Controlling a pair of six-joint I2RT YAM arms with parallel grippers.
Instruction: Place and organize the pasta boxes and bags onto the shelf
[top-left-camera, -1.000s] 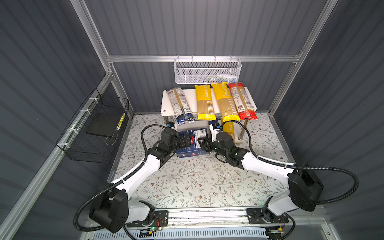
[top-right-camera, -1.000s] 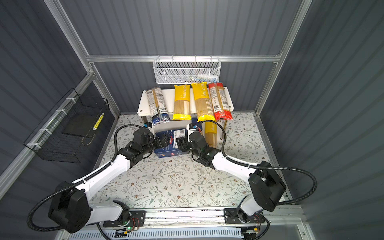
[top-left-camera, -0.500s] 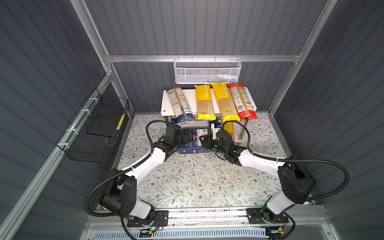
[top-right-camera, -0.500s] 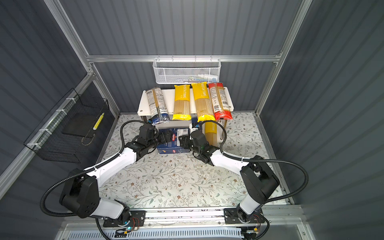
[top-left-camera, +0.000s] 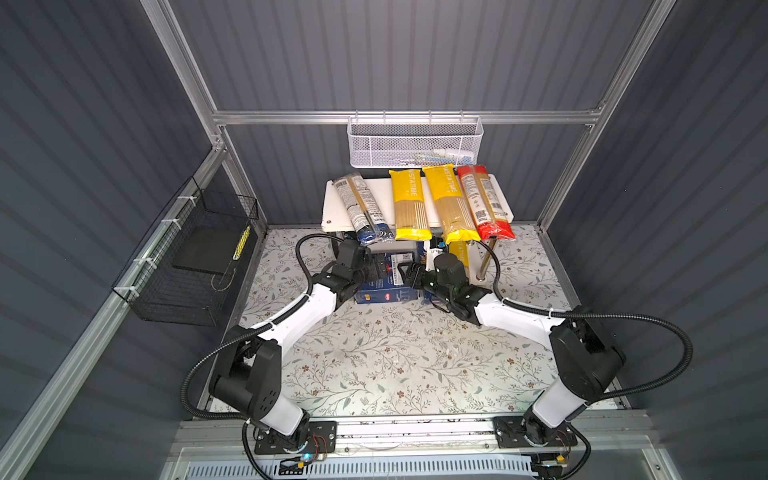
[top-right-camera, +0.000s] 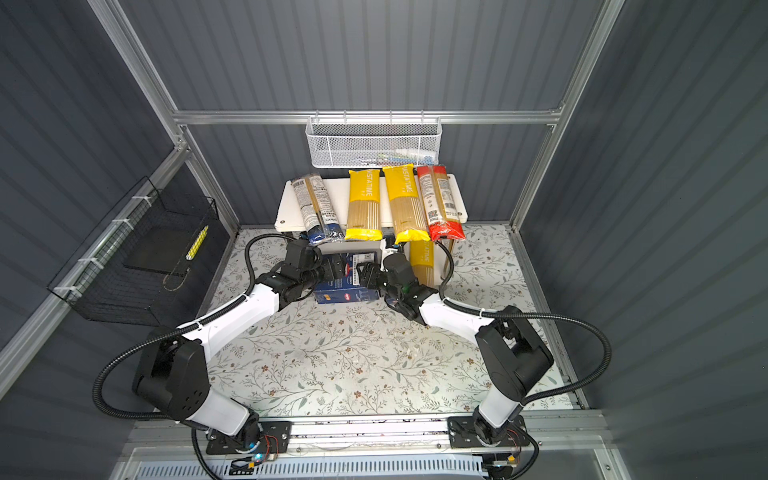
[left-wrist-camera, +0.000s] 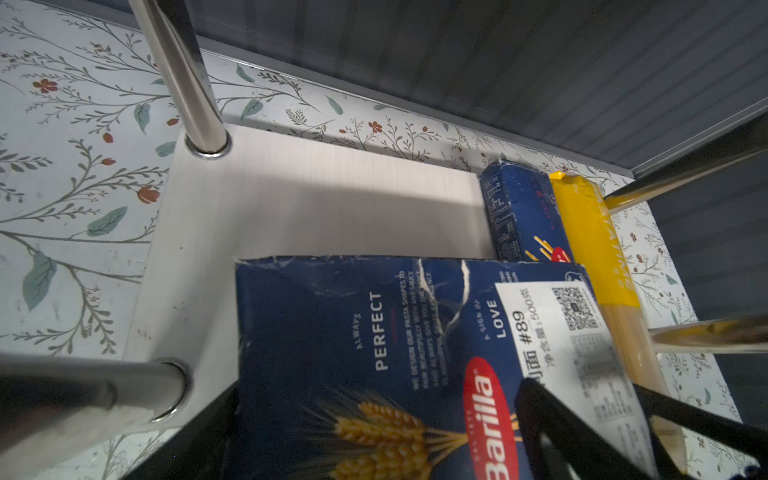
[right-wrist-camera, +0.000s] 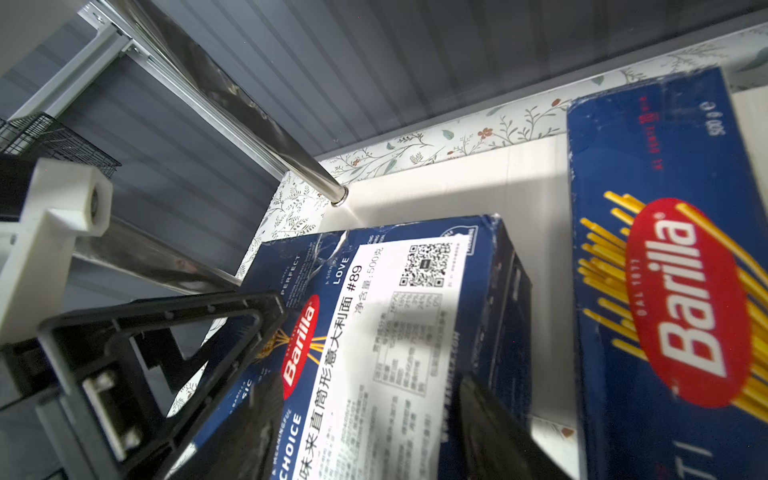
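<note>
The shelf (top-left-camera: 336, 199) carries a navy-ended bag (top-left-camera: 363, 208), two yellow bags (top-left-camera: 409, 203) and a red-ended bag (top-left-camera: 484, 203) on its top board. On the lower board (left-wrist-camera: 311, 199) lie the narrow blue Barilla box (left-wrist-camera: 519, 212) and a third yellow bag (left-wrist-camera: 590, 232). The wide Barilla box (top-left-camera: 390, 286) rests partly on that board, its near end sticking out in front. My left gripper (top-left-camera: 380, 266) and right gripper (top-left-camera: 409, 272) meet over it. In each wrist view the wide box (right-wrist-camera: 374, 311) fills the gap between the fingers.
A white mesh basket (top-left-camera: 415, 145) hangs on the back wall above the shelf. A black wire basket (top-left-camera: 191, 257) hangs on the left wall. Chrome posts (left-wrist-camera: 183, 83) stand close on both sides of the wide box. The table has a floral cover (top-left-camera: 395, 353).
Both grippers have moved back toward the shelf with the wide box between them. The box has gone only a little farther in over the lower board.
</note>
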